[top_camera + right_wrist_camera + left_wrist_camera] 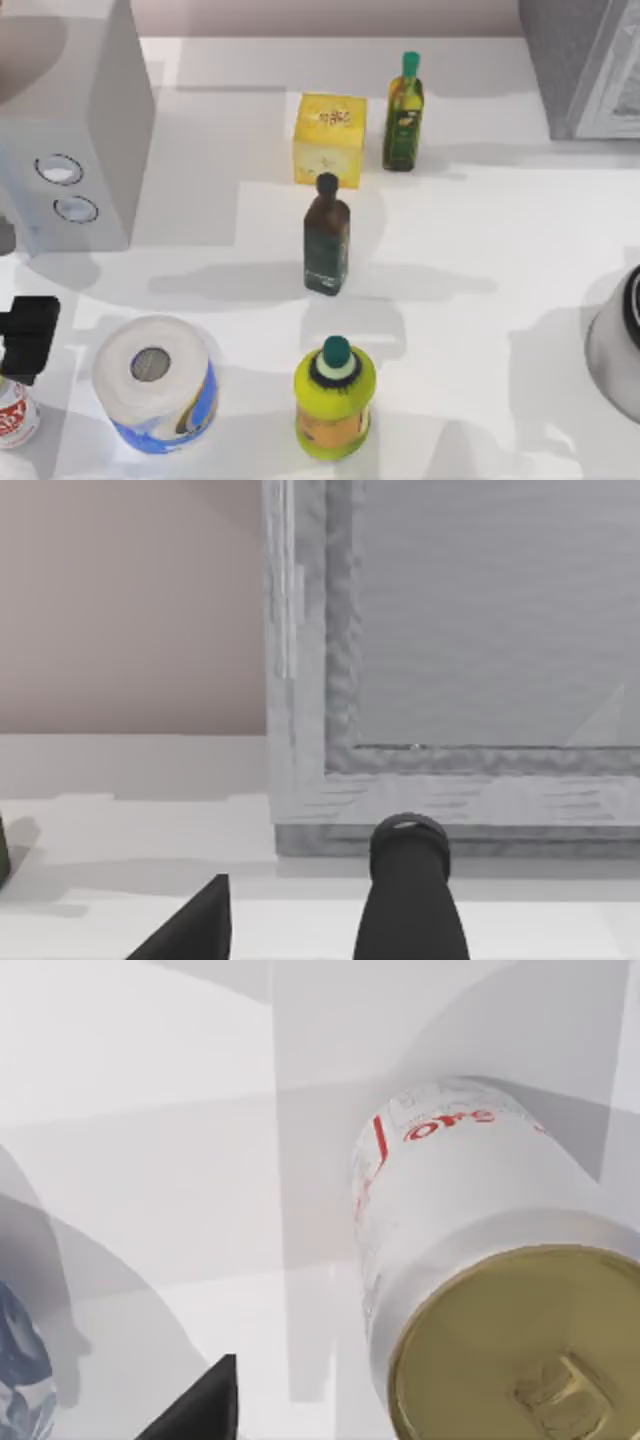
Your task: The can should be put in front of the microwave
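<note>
The can (12, 418), white with red print, stands at the table's front left corner, partly cut by the picture's edge. My left gripper (26, 336) hangs just behind and above it. In the left wrist view the can (500, 1290) is close, with its gold top facing the camera. One black finger (200, 1412) sits off to its side without touching, so the gripper is open. The light grey microwave (60, 130), with two round dials, stands at the back left. My right gripper (312, 865) is open with nothing in it and faces a grey appliance; the right arm (618, 345) is out of the top view.
A paper roll in blue wrap (155, 395) stands right beside the can. A yellow-green bottle (335, 400), a dark brown bottle (327, 235), a yellow box (330, 140) and a green oil bottle (404, 115) fill the middle. A darker grey appliance (590, 60) is at the back right.
</note>
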